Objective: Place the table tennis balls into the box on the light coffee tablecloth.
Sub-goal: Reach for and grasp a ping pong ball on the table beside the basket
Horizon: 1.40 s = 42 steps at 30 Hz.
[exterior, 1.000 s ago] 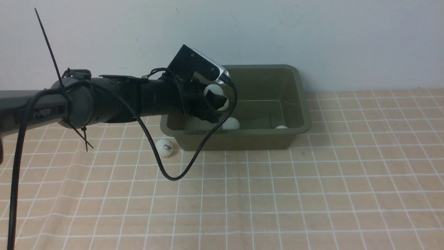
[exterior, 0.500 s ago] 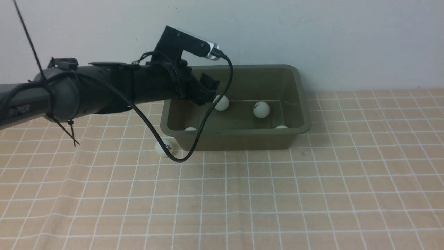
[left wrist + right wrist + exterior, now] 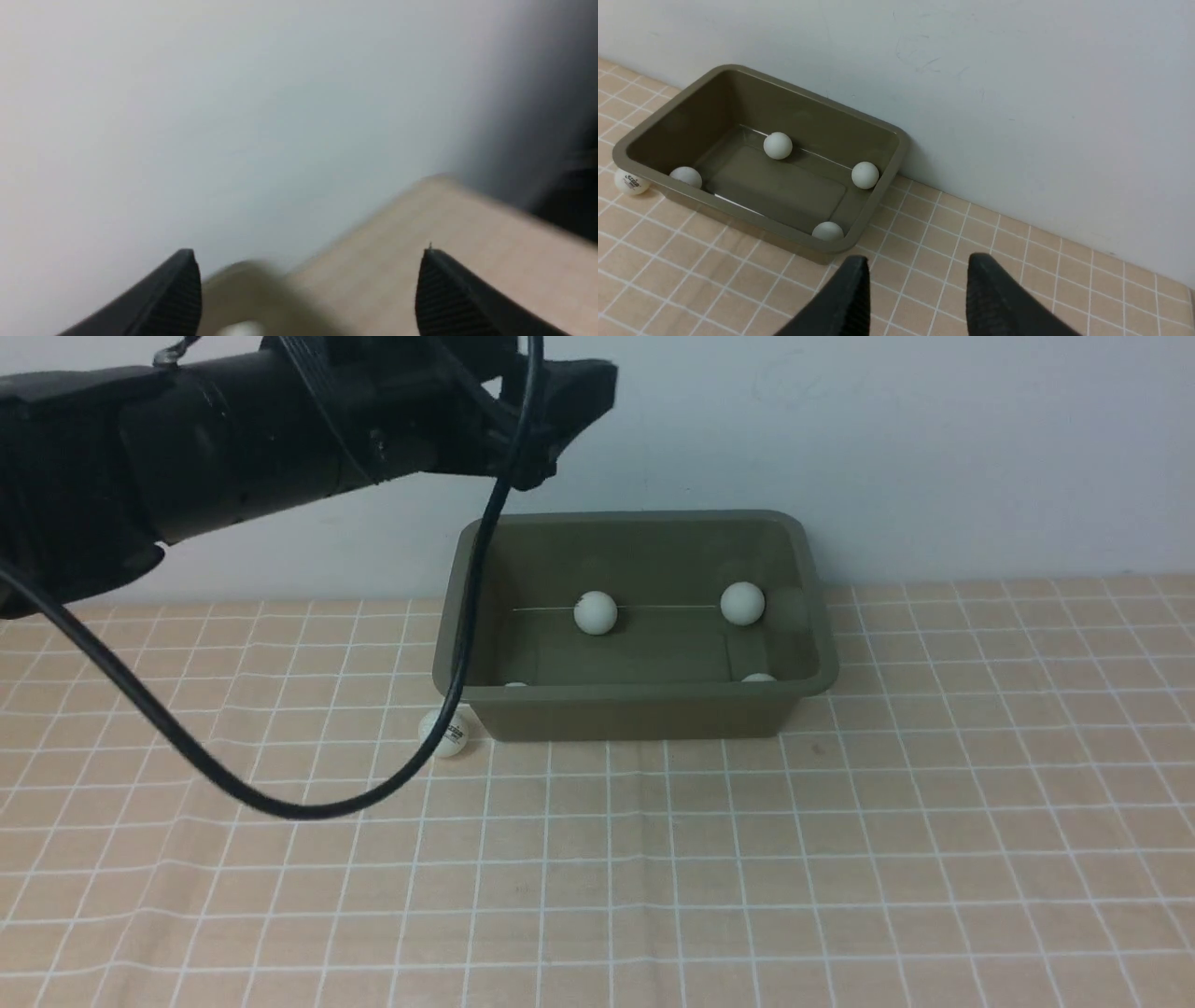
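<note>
Just beside the near-left corner of the box, on the tablecloth, sits the one loose ball. It's either touching the tub or a hair off, can't tell.

The other 4 are inside:
- far-left ball
- far-right ball
- near-left ball & near-right ball, both half hidden behind the near side

Left gripper is up high, above the box's far-left corner. Its jaws are spread wide w/ nothing btwn them, though that wrist view is blurred. Right gripper is also spread & empty, off to the box's right; not seen in front view.

Handling, as a guess: the ball is v. light & hollow, w/ a stiff smooth shell, so it prob. rolls at a touch & could squirt out of a skewed pinch. Best taken from above across its widest part, w/ light force. Set the jaws so neither finger has to wedge btwn ball & tub.

Orientation: a sphere has no long axis; its dark logo faces up & toward the near side. The box's long axis runs left-right along the back wall, mouth up. The cable hangs in front of the ball.
</note>
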### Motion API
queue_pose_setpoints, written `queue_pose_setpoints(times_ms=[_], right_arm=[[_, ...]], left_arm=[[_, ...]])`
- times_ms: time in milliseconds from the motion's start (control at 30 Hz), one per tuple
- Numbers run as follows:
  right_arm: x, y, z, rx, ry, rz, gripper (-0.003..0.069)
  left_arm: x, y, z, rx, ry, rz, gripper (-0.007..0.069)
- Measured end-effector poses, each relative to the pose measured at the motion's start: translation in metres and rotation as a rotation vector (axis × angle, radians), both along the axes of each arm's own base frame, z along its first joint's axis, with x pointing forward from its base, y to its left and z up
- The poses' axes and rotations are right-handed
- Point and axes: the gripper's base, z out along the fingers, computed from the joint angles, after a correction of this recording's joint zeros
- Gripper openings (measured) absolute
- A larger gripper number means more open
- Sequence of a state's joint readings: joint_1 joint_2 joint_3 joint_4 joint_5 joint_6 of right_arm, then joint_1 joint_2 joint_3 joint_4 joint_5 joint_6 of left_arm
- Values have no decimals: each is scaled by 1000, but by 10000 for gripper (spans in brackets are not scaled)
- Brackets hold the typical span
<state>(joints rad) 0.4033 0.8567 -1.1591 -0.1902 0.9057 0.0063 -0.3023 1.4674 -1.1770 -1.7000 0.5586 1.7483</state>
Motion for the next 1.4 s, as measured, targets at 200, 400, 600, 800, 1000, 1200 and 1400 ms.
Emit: queue_pose_setpoints(times_ms=[200, 400, 600, 800, 1000, 1200, 1400], right_arm=[[0, 0, 1, 3, -11, 2, 274], [1, 1, 2, 6, -20, 4, 274], [1, 1, 2, 6, -20, 4, 274], [1, 1, 2, 8, -23, 5, 274], [1, 1, 2, 8, -25, 5, 274], [1, 1, 2, 8, -24, 5, 274], [1, 0, 1, 5, -16, 3, 274]], left_arm=[[-27, -11, -20, 105, 265, -286, 555], [-25, 14, -55, 473, 503, -90, 555], [-16, 43, -70, 664, 588, 111, 555], [2, 83, -78, 671, 659, 244, 555], [41, 102, -82, 616, 752, 247, 555], [79, 99, -104, 657, 820, 177, 555], [111, 98, -139, 768, 796, 42, 555]])
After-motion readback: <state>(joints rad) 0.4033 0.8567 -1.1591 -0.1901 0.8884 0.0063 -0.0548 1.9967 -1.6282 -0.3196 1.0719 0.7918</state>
